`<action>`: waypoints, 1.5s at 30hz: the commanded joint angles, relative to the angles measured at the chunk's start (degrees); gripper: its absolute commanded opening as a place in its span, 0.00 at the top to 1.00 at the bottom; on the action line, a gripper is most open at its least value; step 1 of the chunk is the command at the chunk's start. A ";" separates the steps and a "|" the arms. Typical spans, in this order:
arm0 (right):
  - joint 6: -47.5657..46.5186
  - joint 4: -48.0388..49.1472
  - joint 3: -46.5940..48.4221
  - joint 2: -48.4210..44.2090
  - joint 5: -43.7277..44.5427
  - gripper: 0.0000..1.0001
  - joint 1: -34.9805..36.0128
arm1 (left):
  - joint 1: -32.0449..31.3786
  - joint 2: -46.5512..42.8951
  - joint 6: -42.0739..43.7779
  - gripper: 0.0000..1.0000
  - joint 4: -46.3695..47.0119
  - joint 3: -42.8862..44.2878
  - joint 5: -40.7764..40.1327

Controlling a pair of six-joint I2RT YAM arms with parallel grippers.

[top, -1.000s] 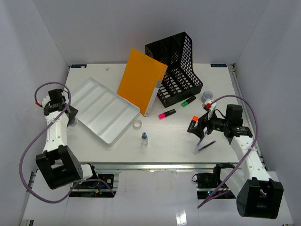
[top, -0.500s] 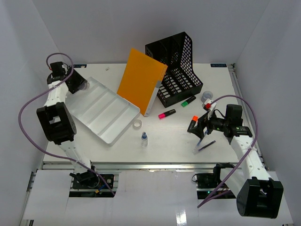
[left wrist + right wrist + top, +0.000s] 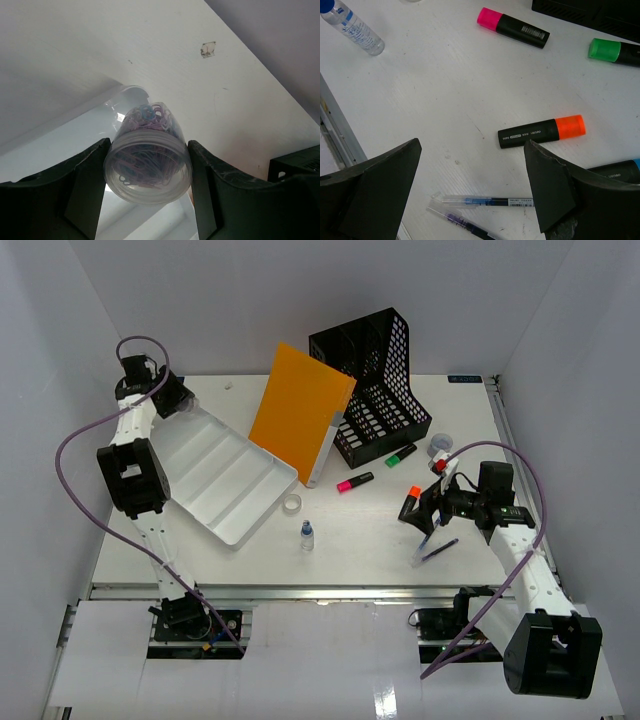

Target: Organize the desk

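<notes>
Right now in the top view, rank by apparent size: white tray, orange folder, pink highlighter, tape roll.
1. white tray
2. orange folder (leaning, so unsure)
3. pink highlighter and tape roll: about alike, one longer, one wider

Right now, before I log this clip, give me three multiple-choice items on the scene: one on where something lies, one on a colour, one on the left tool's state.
1. The pink highlighter lies:
A. inside the black file holder
B. on the desk, in front of that holder
C. on the floor

2. The folder standing next to the holder is:
A. orange
B. blue
C. green

3. The left tool is:
A. open and empty
B. out of view
C. closed on a clear jar of paper clips

Answers:
1 B: the top view shows it flat on the white tabletop just in front of the holder.
2 A: its whole face is orange.
3 C: the left wrist view shows both fingers pressed against the jar's sides.
</notes>
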 commanded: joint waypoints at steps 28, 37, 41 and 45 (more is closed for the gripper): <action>-2.57 -1.26 1.03 1.18 -1.08 0.10 -2.45 | -1.45 -6.47 3.65 0.17 -5.30 0.42 -4.16; 1.93 3.29 1.32 2.64 4.83 0.10 -3.71 | -1.45 -18.54 2.11 0.15 -1.59 -9.91 1.88; 11.65 8.42 3.50 5.96 18.02 0.09 -3.71 | -1.45 -28.91 0.89 0.14 6.82 -25.90 5.48; 16.44 11.20 8.98 9.68 26.91 0.09 -3.71 | -1.45 -40.87 -1.09 0.05 15.38 -39.48 11.23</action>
